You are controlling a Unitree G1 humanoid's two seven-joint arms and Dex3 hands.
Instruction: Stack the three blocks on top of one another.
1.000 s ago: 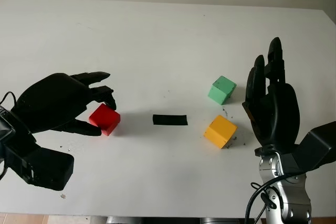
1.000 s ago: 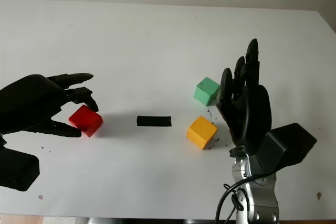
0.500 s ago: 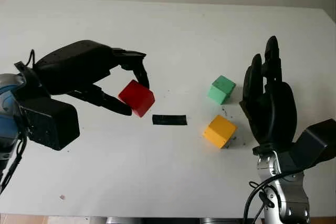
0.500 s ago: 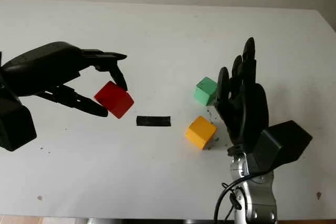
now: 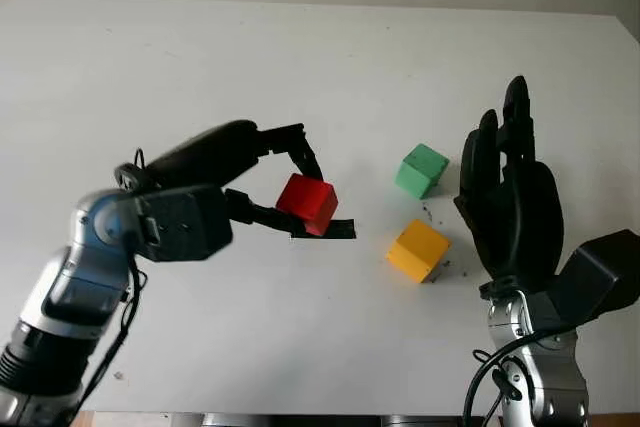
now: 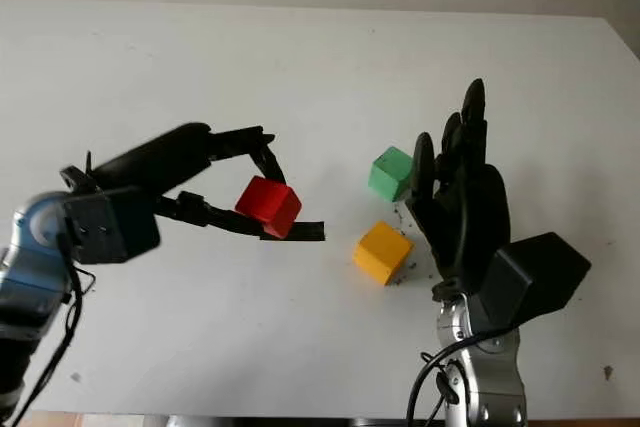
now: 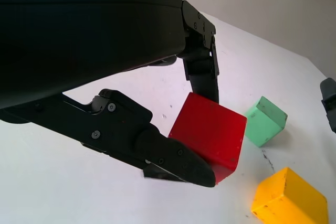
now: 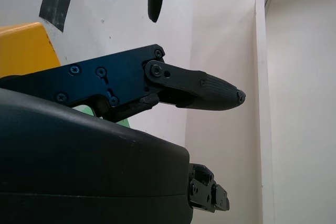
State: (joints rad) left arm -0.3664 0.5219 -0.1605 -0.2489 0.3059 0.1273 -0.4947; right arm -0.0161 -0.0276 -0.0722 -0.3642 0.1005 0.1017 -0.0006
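Left eye view gives me the white bench (image 5: 300,57) as the biggest thing, running back to a pale wall behind it; its surface is plain and smooth-looking, with a few dark specks near the blocks. Next in size, my right hand (image 5: 512,209) stands upright at the right, just beside the yellow and green blocks, open and holding nothing. My left hand (image 5: 262,179) reaches in from the left, its fingers (image 7: 202,69) clamped on the red block (image 5: 307,203), which hangs tilted above the bench over a strip of black tape (image 5: 340,230). The yellow block (image 5: 418,250) sits on the bench to the right of the tape, with the green block (image 5: 421,170) just behind it, the two apart. I judge the risks this way: the red block is pinched at an angle, so if I release it tilted it will likely land on an edge and tip over on the bench. The right hand stands so near both blocks that a small drift could knock them. The smooth bench would let a nudged block slide.
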